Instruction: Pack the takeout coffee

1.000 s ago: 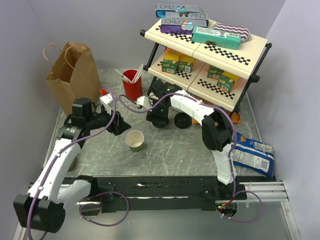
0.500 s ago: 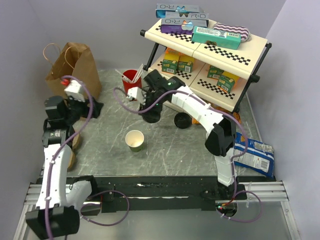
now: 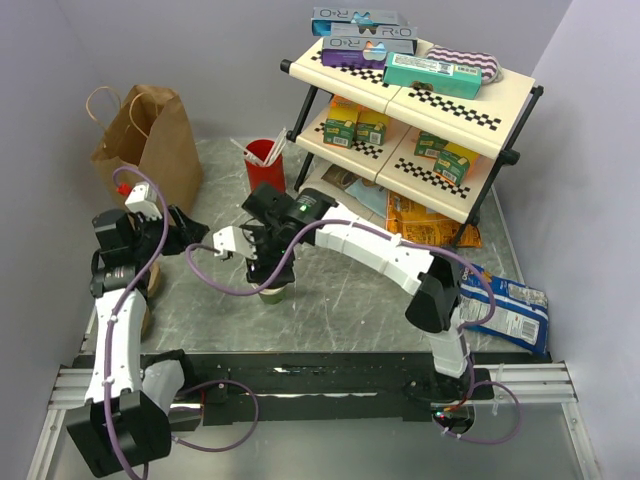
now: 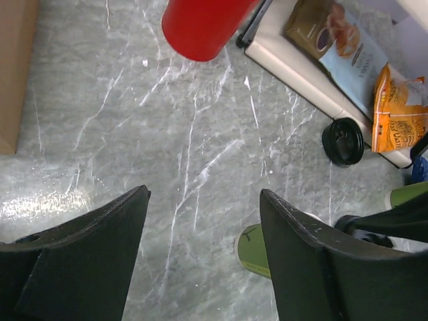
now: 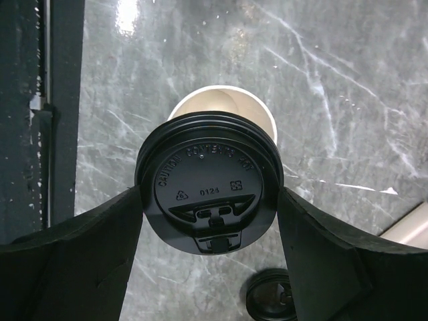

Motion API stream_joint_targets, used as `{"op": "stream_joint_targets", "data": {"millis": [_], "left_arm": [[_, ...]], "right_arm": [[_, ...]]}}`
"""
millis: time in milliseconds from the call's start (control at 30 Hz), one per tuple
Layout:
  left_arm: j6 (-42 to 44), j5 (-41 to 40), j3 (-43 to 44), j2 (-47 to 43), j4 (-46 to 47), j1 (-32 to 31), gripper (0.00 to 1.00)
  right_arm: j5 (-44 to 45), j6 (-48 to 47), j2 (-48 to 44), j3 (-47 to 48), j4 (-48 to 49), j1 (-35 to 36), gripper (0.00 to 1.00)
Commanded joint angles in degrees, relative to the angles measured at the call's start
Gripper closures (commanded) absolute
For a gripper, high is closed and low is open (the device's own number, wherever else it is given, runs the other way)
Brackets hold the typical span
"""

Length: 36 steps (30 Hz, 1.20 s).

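Observation:
My right gripper (image 3: pixel 266 262) is shut on a loose black cup lid. In the right wrist view the round black lid (image 5: pixel 208 180) fills the space between my fingers (image 5: pixel 100 254); no cup body is joined to the lid. It hangs directly above the lidless green cup (image 5: pixel 221 100), whose tan inside shows past the lid. The cup's base shows in the top view (image 3: pixel 272 293) and in the left wrist view (image 4: pixel 256 251). My left gripper (image 3: pixel 195 232) is open and empty, over the table left of the cup, with bare table between its fingers (image 4: pixel 100 234).
A brown paper bag (image 3: pixel 145 145) stands at the back left. The red cup (image 3: pixel 265 165) with sticks is behind the green cup. A three-tier shelf rack (image 3: pixel 420 110) fills the right back, snack packets (image 3: pixel 420 220) on its bottom tier. A loose black lid (image 4: pixel 342 140) lies near the rack's foot.
My right gripper has carried the black lid from beside the rack leftward and nearer, over the green cup. My left arm has swung back left, nearer the bag.

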Motion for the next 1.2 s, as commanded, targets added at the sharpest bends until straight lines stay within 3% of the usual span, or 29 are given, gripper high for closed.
{"op": "stream_joint_targets", "data": {"millis": [0, 400, 1167], "left_arm": [[-1.84, 1.36, -0.70, -3.25, 1.03, 0.01, 0.26], [-4.57, -1.27, -3.08, -5.71, -1.87, -0.34, 0.26], [-6.24, -2.68, -4.05, -6.50, -1.35, -0.87, 0.25]], "right_arm": [[3.41, -0.72, 2.33, 2.58, -0.70, 1.00, 0.33], [3.59, -1.60, 7.51, 6.63, -1.14, 1.62, 0.32], [5.87, 0.24, 9.36, 5.75, -1.23, 2.32, 0.29]]}}
